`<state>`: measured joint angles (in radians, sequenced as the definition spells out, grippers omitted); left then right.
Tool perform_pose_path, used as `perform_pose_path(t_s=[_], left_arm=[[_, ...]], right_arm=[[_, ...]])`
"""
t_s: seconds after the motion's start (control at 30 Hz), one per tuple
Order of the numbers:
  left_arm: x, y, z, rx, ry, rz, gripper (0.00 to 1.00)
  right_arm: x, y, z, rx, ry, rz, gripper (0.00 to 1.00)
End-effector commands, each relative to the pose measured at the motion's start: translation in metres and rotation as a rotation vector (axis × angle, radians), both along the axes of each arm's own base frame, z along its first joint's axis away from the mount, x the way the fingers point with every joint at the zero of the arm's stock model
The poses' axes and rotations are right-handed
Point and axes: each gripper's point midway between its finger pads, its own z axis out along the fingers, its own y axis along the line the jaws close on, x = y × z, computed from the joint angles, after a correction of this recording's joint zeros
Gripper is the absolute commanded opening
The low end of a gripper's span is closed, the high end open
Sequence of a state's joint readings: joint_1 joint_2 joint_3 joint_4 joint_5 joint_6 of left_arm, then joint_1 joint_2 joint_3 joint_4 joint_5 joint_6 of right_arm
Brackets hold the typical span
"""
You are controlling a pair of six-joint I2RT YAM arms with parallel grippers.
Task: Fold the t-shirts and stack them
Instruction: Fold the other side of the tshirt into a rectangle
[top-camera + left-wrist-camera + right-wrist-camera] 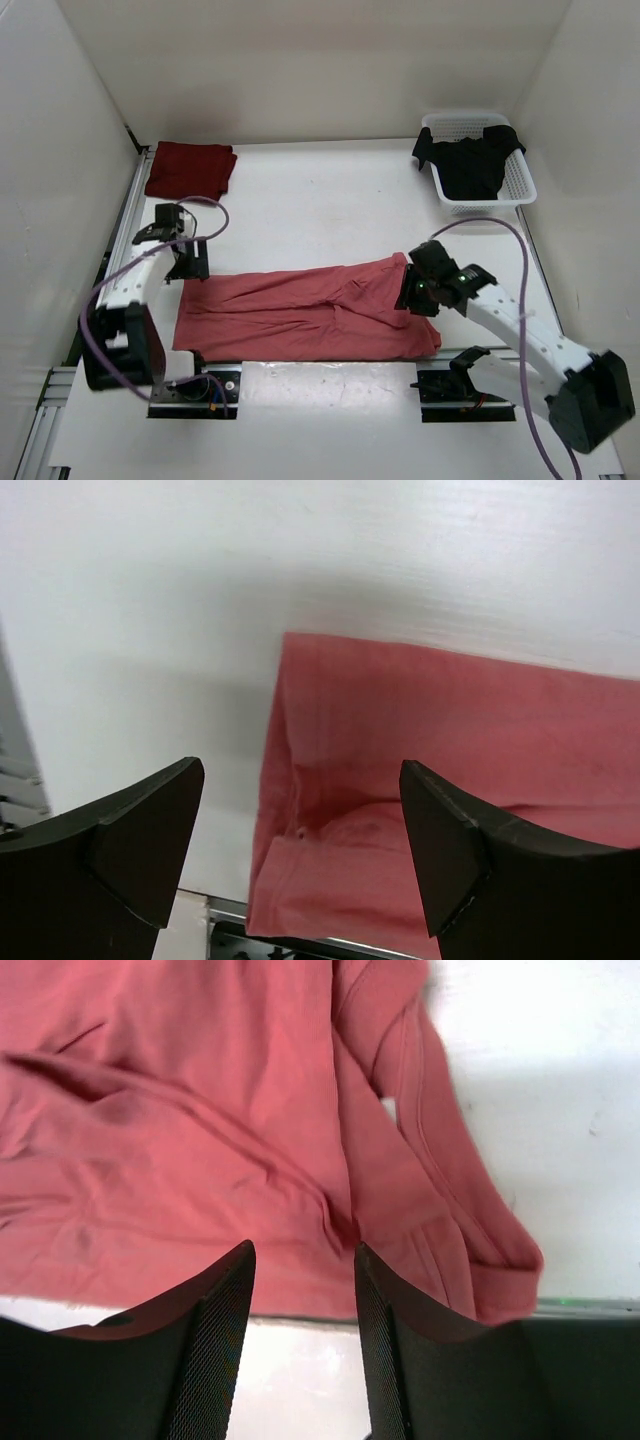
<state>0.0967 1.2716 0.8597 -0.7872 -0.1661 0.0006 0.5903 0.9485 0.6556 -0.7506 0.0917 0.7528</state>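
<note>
Top view: three t-shirts counted. Maroon t-shirt [190, 168] folded at far left, salmon pink t-shirt [300, 315] spread flat along the near edge, black t-shirt [470, 165] heaped in one white basket [520, 190].

Left wrist: left gripper [300, 770] spread wide, empty, above the pink hem.

Right wrist: right gripper [303, 1255] narrowly parted over pink cloth, clamping nothing.

Probably limp, light, quick to wrinkle; best pinched at corners.

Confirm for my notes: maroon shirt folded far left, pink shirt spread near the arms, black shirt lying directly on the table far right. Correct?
One slip: the top view shows the black shirt in the white basket, not directly on the table. The maroon shirt and pink shirt are as you say.
</note>
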Motion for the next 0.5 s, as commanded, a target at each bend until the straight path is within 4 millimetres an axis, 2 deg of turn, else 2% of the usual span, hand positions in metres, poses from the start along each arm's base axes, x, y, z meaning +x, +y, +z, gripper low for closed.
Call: perform_pose_path(t_s=[0.0,0.07,0.13,0.27,0.33,0.4,0.47], left_arm=[[0.000,-0.007,-0.027,-0.051,0.078,-0.014,0.90],[-0.003,-0.005,-0.038,-0.057,0.127,-0.003,0.90],[0.002,-0.005,-0.037,-0.056,0.116,-0.003,0.90],[0.003,-0.001,-0.048,-0.051,0.143,0.009,0.90],[0.004,0.003,-0.051,-0.043,0.144,0.022,0.86],[0.000,0.003,-0.060,-0.046,0.172,0.022,0.73],[-0.001,0.003,-0.064,-0.059,0.186,0.028,0.62]], right_arm=[[0.022,0.013,-0.007,-0.024,-0.008,0.039,0.49],[0.034,0.018,-0.007,-0.023,-0.018,0.039,0.49],[0.038,0.012,-0.019,-0.053,0.022,0.021,0.49],[0.036,0.008,-0.030,-0.071,0.053,0.007,0.49],[0.035,0.009,-0.034,-0.060,0.054,0.012,0.47],[0.029,0.008,-0.043,-0.045,0.079,0.002,0.41],[0.026,0.006,-0.049,-0.022,0.097,-0.008,0.27]])
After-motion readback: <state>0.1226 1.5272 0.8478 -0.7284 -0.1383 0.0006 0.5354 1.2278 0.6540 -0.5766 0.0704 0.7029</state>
